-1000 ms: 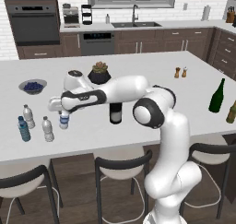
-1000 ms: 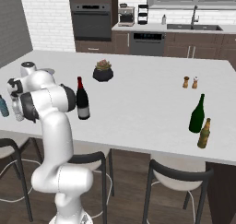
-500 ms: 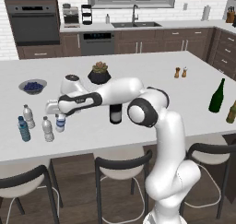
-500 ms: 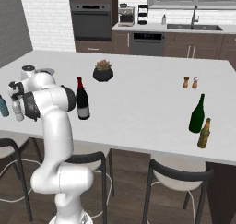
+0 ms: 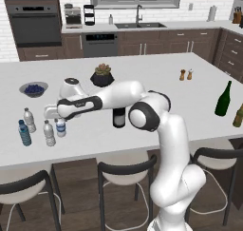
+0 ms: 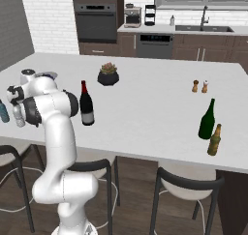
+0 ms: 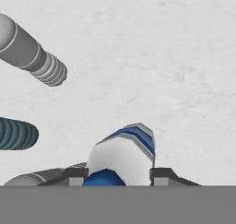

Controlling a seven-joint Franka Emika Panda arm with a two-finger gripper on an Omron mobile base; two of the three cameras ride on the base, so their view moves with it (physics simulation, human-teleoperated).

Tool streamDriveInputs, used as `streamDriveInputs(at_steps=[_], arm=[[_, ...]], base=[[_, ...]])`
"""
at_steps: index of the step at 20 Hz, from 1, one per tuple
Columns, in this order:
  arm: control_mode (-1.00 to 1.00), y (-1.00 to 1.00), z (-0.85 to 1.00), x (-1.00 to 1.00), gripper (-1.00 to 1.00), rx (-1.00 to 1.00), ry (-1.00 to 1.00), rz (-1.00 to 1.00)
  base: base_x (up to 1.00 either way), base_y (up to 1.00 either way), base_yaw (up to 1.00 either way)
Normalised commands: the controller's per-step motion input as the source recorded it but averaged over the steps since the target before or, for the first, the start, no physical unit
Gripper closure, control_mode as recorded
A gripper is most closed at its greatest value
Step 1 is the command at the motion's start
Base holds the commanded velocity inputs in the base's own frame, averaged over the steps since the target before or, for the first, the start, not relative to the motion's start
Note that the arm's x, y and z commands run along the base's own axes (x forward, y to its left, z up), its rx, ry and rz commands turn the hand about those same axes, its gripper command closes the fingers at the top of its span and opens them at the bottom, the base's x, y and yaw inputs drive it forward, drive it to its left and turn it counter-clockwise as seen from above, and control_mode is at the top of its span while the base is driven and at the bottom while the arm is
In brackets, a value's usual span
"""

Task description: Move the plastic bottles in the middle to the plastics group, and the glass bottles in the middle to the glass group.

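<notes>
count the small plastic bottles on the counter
4, all at the counter's left end: a clear bottle, a blue-tinted bottle, a greyish bottle, and a blue-label bottle under the gripper. More may hide behind the arm.

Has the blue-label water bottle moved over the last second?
Yes. In the left base view the blue-label water bottle, between the gripper's fingers, has gone left, away from the dark wine bottle and up beside the plain bottle.

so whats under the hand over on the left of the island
A small blue-label bottle stands on the white counter right beneath it, between the two fingers. Its cap and top are covered by the hand, and whether the fingers actually touch it cannot be told.
</notes>
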Motion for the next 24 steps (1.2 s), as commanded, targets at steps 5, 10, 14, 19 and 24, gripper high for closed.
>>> streamDriveInputs(at_steps=[5, 10, 14, 19, 24], arm=[[-1.0, -0.07, -0.35, 0.0, -1.0, 0.0, 0.0, 0.02], [-1.0, -0.03, -0.08, 0.02, -1.0, 0.0, -0.01, 0.04], [-1.0, 0.0, 0.07, 0.07, -1.0, 0.0, -0.03, 0.07], [-1.0, -0.02, 0.38, 0.04, -1.0, 0.0, -0.07, 0.07], [-1.0, -0.24, 0.62, -0.12, -1.0, 0.0, -0.05, 0.03]], base=[[0.0, 0.0, 0.0], [0.0, 0.0, 0.0], [0.0, 0.0, 0.0], [0.0, 0.0, 0.0], [0.0, 0.0, 0.0]])
